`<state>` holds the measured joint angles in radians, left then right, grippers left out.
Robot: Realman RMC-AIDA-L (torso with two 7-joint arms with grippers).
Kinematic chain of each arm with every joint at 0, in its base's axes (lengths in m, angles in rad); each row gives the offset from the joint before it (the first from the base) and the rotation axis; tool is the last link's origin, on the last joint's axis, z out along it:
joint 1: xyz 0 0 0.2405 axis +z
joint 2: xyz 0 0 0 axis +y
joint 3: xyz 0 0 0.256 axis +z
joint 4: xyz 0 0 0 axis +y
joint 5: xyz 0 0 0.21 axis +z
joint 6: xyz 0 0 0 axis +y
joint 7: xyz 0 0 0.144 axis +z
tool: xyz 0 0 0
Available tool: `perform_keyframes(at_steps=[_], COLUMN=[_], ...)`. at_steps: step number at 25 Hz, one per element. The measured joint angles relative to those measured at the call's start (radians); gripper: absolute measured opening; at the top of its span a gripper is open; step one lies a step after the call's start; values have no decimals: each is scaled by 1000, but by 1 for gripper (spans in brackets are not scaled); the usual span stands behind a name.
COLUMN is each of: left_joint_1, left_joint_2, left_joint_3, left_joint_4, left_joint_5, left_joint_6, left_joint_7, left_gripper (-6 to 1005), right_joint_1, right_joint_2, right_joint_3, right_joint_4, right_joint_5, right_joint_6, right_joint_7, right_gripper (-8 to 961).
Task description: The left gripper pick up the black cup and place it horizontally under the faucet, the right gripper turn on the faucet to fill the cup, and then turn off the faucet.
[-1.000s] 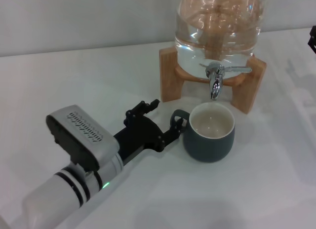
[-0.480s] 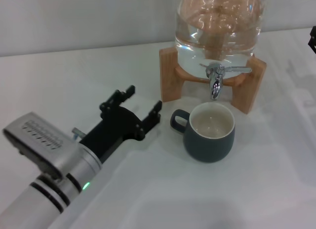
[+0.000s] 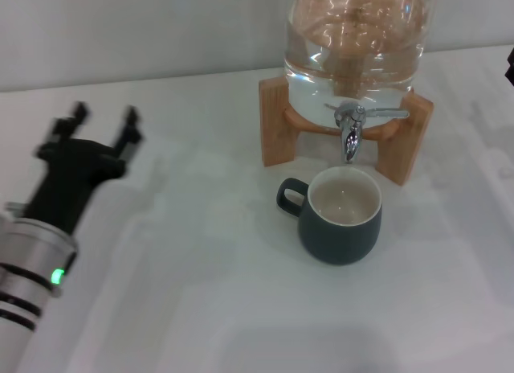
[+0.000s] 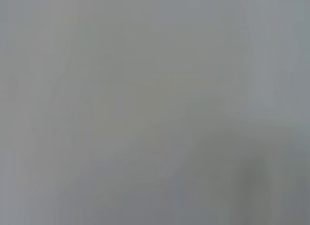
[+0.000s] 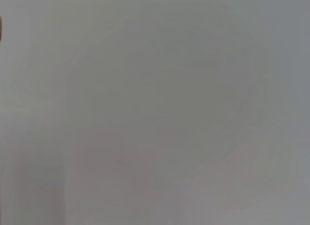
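Note:
The black cup (image 3: 341,220) stands upright on the white table, its cream inside facing up and its handle pointing left. It sits directly below the spout of the chrome faucet (image 3: 351,130), whose flat lever points right. My left gripper (image 3: 100,120) is open and empty at the far left of the head view, well away from the cup. Only a dark sliver of my right gripper (image 3: 511,63) shows at the right edge. Both wrist views show only plain pale surface.
The glass dispenser (image 3: 353,35), full of water, rests on a wooden stand (image 3: 277,124) behind the cup. The white table (image 3: 201,268) spreads out in front and to the left.
My left gripper has drawn back from the cup's handle and swung far to the left, open. The cup has stayed in place under the faucet.

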<state>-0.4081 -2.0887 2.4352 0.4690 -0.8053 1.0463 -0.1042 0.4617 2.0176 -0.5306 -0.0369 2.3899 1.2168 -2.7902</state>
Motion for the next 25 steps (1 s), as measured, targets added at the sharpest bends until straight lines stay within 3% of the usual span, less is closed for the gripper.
perform_keyframes(at_steps=[6,14,19,25], left_joint_1=[-12,-33,-48,-69], left_joint_2=[1,3,3,1], left_joint_3=[-1,-3,-2,-2], left_joint_4=[-51,-111,-135,-159], left_joint_5=[-198,-313,-327,-328], left_joint_6=[59,60,53,28], left_joint_7=[-13,-40,-59,-63], left_gripper=[741,740,740,740], right_joint_1=[-15,-125,-197,-207], right_joint_2=[-6,-12,-47,-96], right_joint_3=[-26,-231,-367,-385], right_joint_4=[-10,-203,-303,-311], right_joint_5=[0,-2,-24,-166], right_joint_6=[16,30,105,258], right_joint_7=[65,334,497,588], right_gripper=[819,819,819,819])
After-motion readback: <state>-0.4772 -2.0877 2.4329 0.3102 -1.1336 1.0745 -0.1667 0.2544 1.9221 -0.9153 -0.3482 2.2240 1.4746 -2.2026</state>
